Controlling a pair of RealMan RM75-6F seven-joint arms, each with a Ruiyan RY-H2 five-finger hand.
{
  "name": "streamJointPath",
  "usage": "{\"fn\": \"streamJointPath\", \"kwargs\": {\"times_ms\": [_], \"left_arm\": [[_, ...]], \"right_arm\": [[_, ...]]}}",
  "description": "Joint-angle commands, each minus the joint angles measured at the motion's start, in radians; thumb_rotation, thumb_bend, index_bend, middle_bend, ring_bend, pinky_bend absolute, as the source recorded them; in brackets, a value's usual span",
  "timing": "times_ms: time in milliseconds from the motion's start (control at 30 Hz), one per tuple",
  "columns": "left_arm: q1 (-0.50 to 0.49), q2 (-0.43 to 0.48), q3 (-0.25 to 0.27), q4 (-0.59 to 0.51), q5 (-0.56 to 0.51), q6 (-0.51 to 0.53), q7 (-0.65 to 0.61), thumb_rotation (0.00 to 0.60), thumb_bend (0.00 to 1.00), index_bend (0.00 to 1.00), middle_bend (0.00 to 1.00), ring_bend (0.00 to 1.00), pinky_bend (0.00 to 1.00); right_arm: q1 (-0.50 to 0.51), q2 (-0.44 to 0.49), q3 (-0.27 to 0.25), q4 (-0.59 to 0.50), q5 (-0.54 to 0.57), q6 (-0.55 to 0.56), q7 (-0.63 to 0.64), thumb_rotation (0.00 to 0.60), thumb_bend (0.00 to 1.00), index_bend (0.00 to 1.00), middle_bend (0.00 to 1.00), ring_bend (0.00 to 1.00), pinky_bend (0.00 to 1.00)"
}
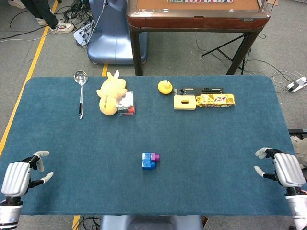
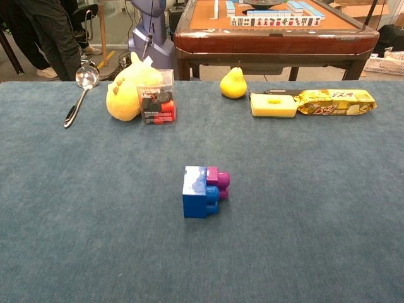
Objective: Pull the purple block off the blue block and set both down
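The table (image 1: 57, 134) is wearing a dark teal cloth and is standing on grey carpet marked with a yellow floor line (image 1: 29, 76); behind it a brown mahjong table (image 1: 196, 14) is occupying the room, with cables (image 1: 29, 24) trailing across the floor and a person's legs (image 2: 44, 35) showing at the far left. Near the middle of the table, slightly toward the near edge, the blue block (image 1: 148, 161) is lying with the purple block (image 1: 155, 156) still plugged onto it (the two are touching, not separated). In the chest view the purple block (image 2: 219, 182) is projecting from the right face of the blue block (image 2: 199, 192), so the joined pair is running its long axis roughly left to right, with the purple end pointing toward the robot's right. Along the far side, a metal ladle (image 1: 80, 91), a yellow plush toy (image 1: 110, 93), a small clear box (image 1: 126, 104), a yellow pear-shaped toy (image 1: 165, 86), a yellow sponge-like block (image 1: 184, 102) and a yellow snack packet (image 1: 217, 100) are sitting well apart from the blocks. The left hand (image 1: 21, 176) is hovering over the near left corner, fingers spread and holding nothing; the right hand (image 1: 283, 168) is hovering over the near right edge, likewise spread and unloaded.
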Motion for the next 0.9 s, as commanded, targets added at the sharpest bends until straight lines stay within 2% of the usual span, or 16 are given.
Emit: {"fn": "streamJointPath", "kwargs": {"times_ms": [33,233,333,400,467,567,733,900], "left_arm": [[0.0,-0.002,0.001,-0.004,0.003,0.003,0.004,0.6,0.12,0.41,0.63,0.61,0.79],[-0.02,-0.005,-0.016,-0.05,0.009,-0.004,-0.055,0.6,0.12,0.42,0.63,0.63,0.84],[-0.048,0.007,-0.024,-0.11,0.036,-0.023,-0.047,0.6,0.11,0.35,0.72,0.7,0.93],[-0.071,0.018,-0.027,-0.159,0.05,-0.048,-0.037,0.6,0.06,0.28,0.82,0.78,0.98],[-0.104,0.032,-0.032,-0.221,0.061,-0.093,-0.025,0.6,0.01,0.23,0.91,0.85,1.0],[-0.158,0.039,-0.047,-0.291,0.065,-0.163,0.006,0.6,0.0,0.21,0.98,0.92,1.0],[-0.263,0.008,-0.081,-0.359,0.036,-0.3,0.043,0.6,0.0,0.18,1.0,0.97,1.0],[-0.364,-0.041,-0.112,-0.375,-0.02,-0.433,0.052,0.6,0.0,0.15,1.0,1.0,1.0]], "right_arm": [[-0.002,0.001,-0.002,0.0,-0.002,0.003,-0.001,0.6,0.18,0.47,0.49,0.44,0.57],[-0.003,0.006,0.005,-0.005,0.004,0.007,0.014,0.6,0.18,0.47,0.49,0.44,0.57],[0.001,0.015,0.01,-0.011,0.0,0.009,0.012,0.6,0.18,0.47,0.49,0.44,0.58],[0.003,0.022,0.015,-0.016,0.002,0.012,0.012,0.6,0.18,0.47,0.49,0.44,0.58],[0.005,0.031,0.022,-0.022,0.004,0.015,0.013,0.6,0.18,0.47,0.49,0.44,0.58],[0.009,0.041,0.03,-0.028,0.007,0.016,0.013,0.6,0.18,0.47,0.49,0.44,0.58],[0.02,0.055,0.036,-0.037,0.008,0.004,0.006,0.6,0.18,0.47,0.49,0.44,0.58],[0.028,0.063,0.037,-0.038,0.013,-0.01,0.001,0.6,0.18,0.47,0.49,0.44,0.58]]}}
